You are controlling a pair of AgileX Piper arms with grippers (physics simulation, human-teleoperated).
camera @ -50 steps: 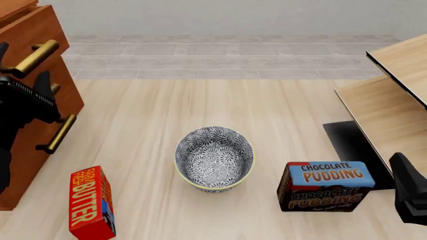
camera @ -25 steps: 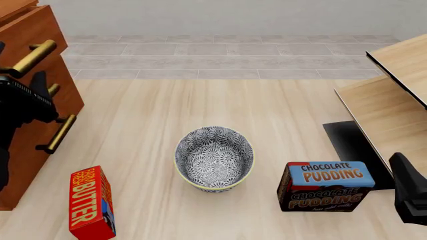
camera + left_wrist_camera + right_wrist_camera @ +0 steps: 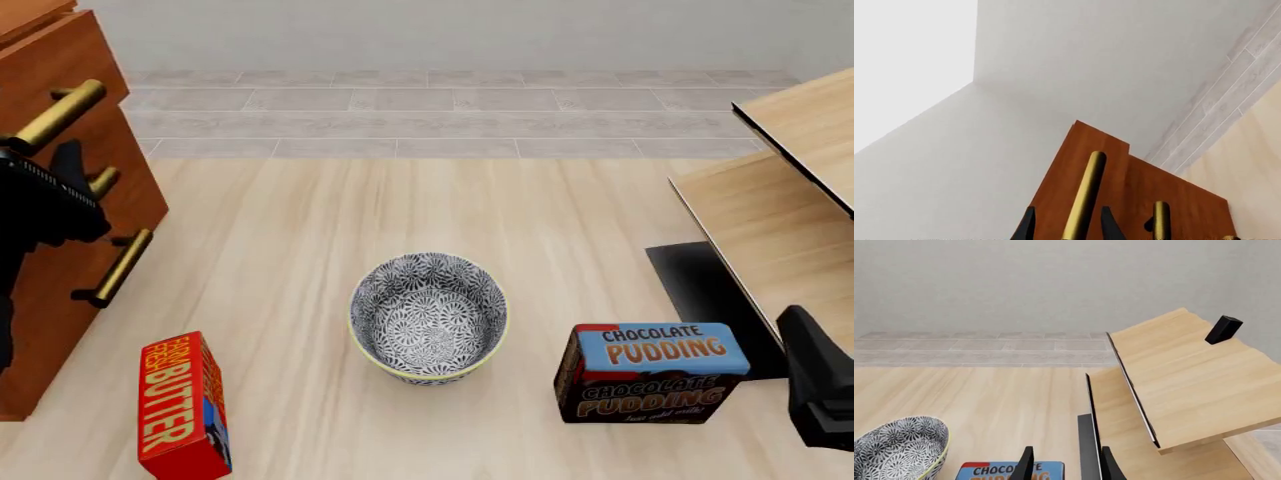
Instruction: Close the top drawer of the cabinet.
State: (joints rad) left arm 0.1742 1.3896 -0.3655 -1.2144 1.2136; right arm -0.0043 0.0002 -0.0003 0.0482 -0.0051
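Fingers [image 3: 1029, 227] straddle brass handle [image 3: 1084, 196].

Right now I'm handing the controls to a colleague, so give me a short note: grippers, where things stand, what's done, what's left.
Left gripper: open, fingers either side of the top drawer's brass handle, not clamped.
Right gripper: open, idle to the right of the chocolate pudding box, near the pale wood furniture.
Cabinet is at the table's left edge; the top drawer has been pushed part-way in and appears nearly shut.
Left: finish pushing it flush, then back the left arm away.
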